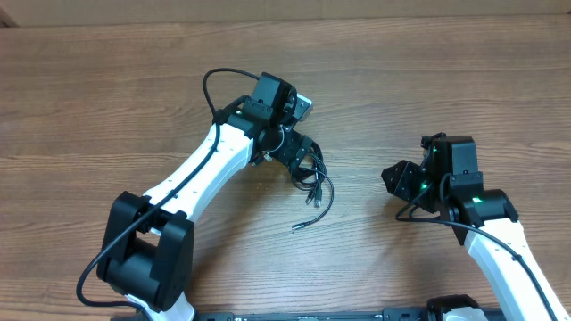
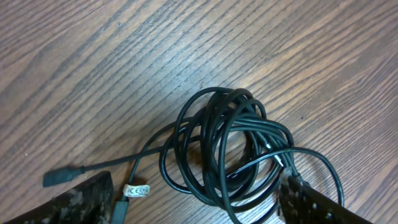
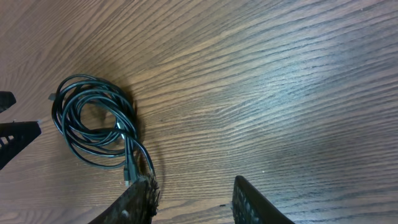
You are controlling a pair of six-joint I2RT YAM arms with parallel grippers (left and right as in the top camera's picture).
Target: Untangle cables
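The cables (image 2: 230, 149) are thin black cords coiled into one tangled bundle on the wooden table. One black plug (image 2: 62, 176) trails off to the left, and a white label (image 2: 138, 190) sits on a cord near it. My left gripper (image 2: 196, 211) is open, its fingers standing on either side of the bundle's near edge. From overhead, the left gripper (image 1: 302, 160) is at the top of the cables (image 1: 319, 189). My right gripper (image 1: 391, 176) stands apart to the right, open and empty. The right wrist view shows the right gripper (image 3: 194, 202) with the cables (image 3: 93, 121) to its left.
The wooden table (image 1: 464, 71) stretches bare behind and to the right of both arms. A loose cable end (image 1: 299, 226) points toward the front of the table. The left arm's own thick black cable (image 1: 214, 85) loops above its wrist.
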